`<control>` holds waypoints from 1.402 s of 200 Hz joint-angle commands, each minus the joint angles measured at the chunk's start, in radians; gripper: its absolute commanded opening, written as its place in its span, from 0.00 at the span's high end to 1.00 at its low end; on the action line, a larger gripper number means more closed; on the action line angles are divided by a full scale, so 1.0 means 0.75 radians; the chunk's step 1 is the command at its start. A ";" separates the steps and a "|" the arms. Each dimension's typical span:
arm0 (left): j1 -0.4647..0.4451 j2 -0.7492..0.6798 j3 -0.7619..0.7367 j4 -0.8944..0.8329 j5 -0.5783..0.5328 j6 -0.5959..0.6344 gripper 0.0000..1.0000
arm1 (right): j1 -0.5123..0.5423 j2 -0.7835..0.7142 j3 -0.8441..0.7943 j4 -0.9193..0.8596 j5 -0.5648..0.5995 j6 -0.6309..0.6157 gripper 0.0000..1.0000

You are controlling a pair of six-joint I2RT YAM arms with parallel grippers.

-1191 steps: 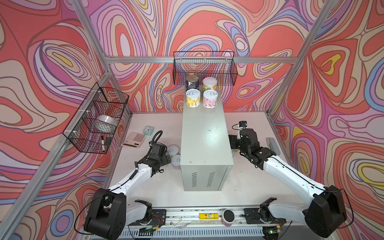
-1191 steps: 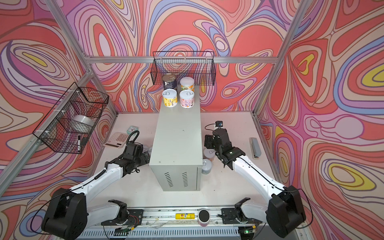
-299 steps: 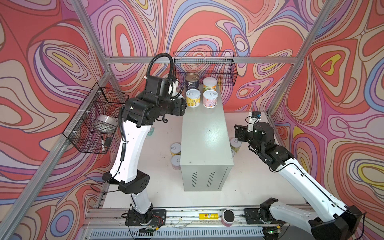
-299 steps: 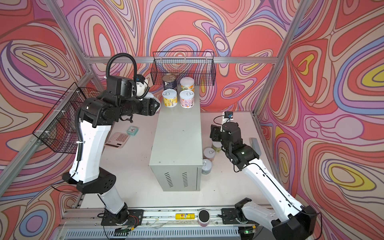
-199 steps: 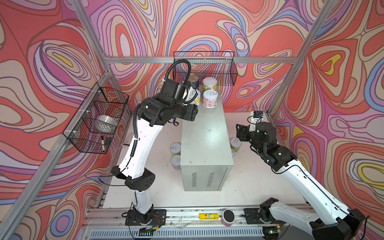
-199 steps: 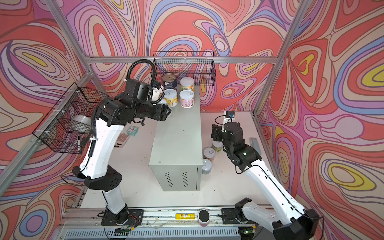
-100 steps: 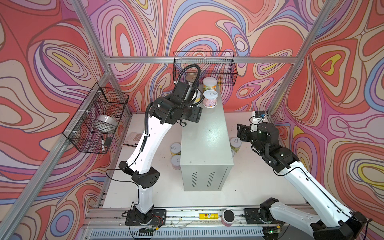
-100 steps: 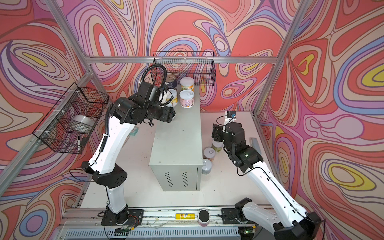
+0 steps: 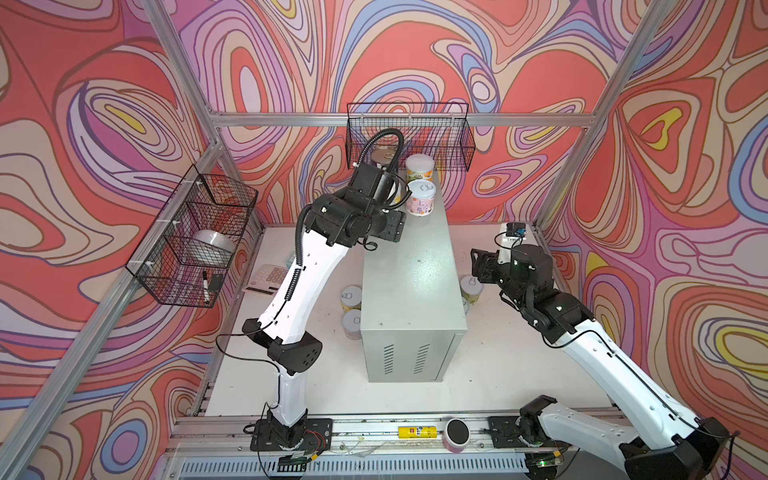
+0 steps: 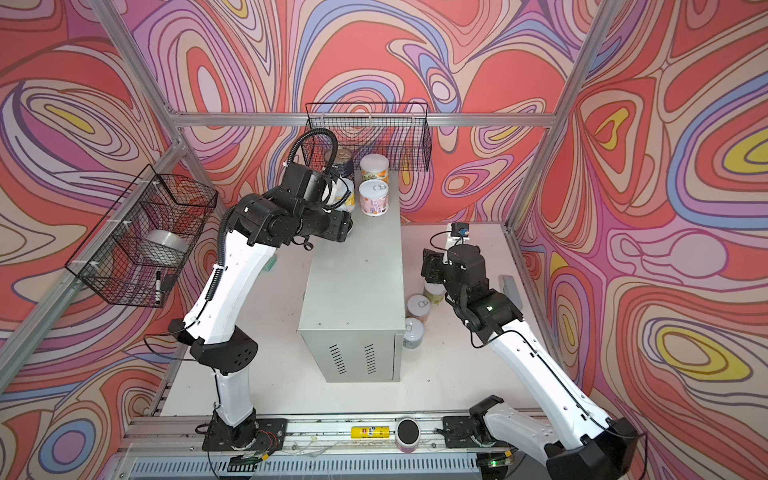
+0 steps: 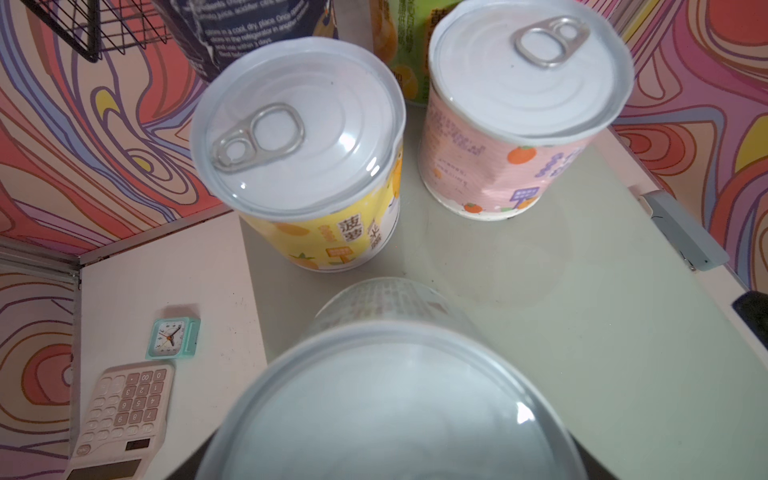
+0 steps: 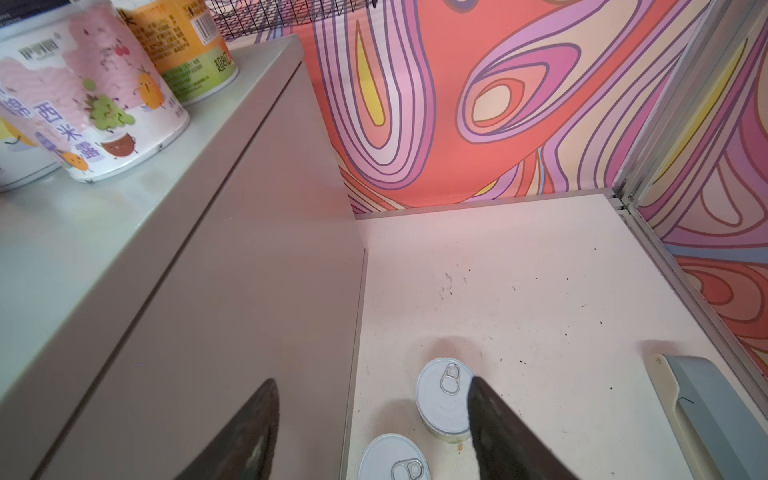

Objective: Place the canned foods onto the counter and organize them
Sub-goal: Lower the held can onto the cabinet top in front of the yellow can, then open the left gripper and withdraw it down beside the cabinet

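Note:
The counter (image 9: 411, 270) is a tall grey cabinet in the middle. At its far end stand a dark-blue tin (image 9: 382, 160), an orange-green can (image 9: 419, 168), a pink can (image 11: 511, 116) and a yellow can (image 11: 307, 158). My left gripper (image 9: 390, 226) hovers over the counter's far left part, just in front of the yellow can, shut on a white-lidded can (image 11: 395, 399); the arm hides that can in both top views. My right gripper (image 12: 374, 415) is open and empty beside the counter's right wall, above two cans (image 12: 442, 395) (image 12: 392, 457) on the table.
Two more cans (image 9: 351, 297) stand on the table left of the counter. A calculator (image 11: 124, 415) and small clock (image 11: 172, 338) lie at far left, a grey stapler (image 12: 702, 407) at far right. Wire baskets (image 9: 409, 135) (image 9: 195, 237) hang on the walls.
My left arm has swung right with its can, from beside the counter's left edge to over its top near the yellow can. The right arm has risen.

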 commanded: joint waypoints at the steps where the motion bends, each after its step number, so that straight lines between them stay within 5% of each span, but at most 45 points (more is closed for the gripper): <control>1: -0.003 0.020 0.019 0.015 -0.033 0.011 0.23 | -0.005 0.019 -0.011 0.017 0.004 0.015 0.26; 20: -0.003 0.021 0.018 0.022 -0.034 0.014 0.19 | -0.006 0.030 -0.009 0.017 0.008 0.019 0.25; 35: -0.003 0.023 0.019 0.028 -0.035 0.016 0.07 | -0.007 0.033 -0.011 0.018 0.008 0.024 0.24; 171: -0.005 -0.212 0.006 0.397 0.018 0.140 0.11 | -0.004 0.092 -0.005 0.007 0.008 0.008 0.22; 238: -0.025 -0.820 -1.033 0.921 -0.022 0.002 0.19 | -0.007 0.004 -0.047 0.006 0.137 0.014 0.23; 280: -0.030 -1.123 -1.436 0.966 -0.044 -0.035 0.19 | -0.010 -0.050 -0.113 0.032 0.159 -0.046 0.26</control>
